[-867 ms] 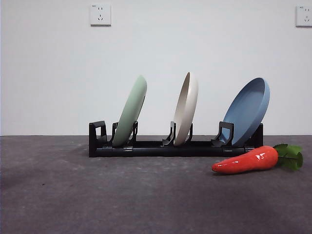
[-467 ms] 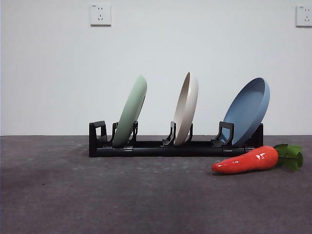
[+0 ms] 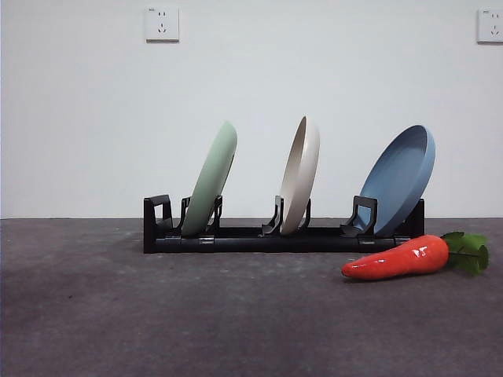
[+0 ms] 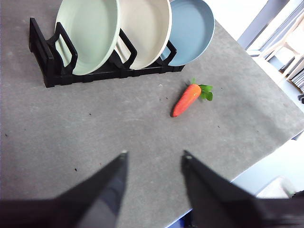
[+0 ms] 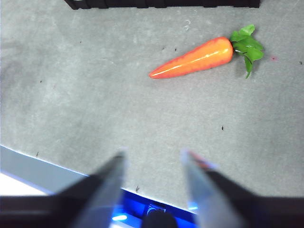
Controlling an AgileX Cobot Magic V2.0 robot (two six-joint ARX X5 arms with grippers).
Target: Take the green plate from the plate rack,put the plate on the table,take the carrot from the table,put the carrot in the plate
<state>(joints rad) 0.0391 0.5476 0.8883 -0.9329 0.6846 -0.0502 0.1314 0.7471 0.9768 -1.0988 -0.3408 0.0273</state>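
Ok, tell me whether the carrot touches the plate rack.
Apart. The left wrist view shows bare table between the carrot and the plate rack; the right wrist view shows the same gap.

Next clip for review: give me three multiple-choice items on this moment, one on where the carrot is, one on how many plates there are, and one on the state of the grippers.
1. Where is the carrot?
A. On the green plate
B. On the table, near the rack's blue-plate end
C. Held by a gripper

2. How many plates stand in the plate rack?
A. Two
B. Three
C. Four

3. What state are the two grippers in?
A. Both open and empty
B. Left shut on the carrot
C. Right shut on a plate

Answers:
1 B: the carrot lies on the table, in front of the blue plate.
2 B: the green plate, cream plate and blue plate stand in it.
3 A: the left gripper and right gripper each show spread jaws with nothing between them.
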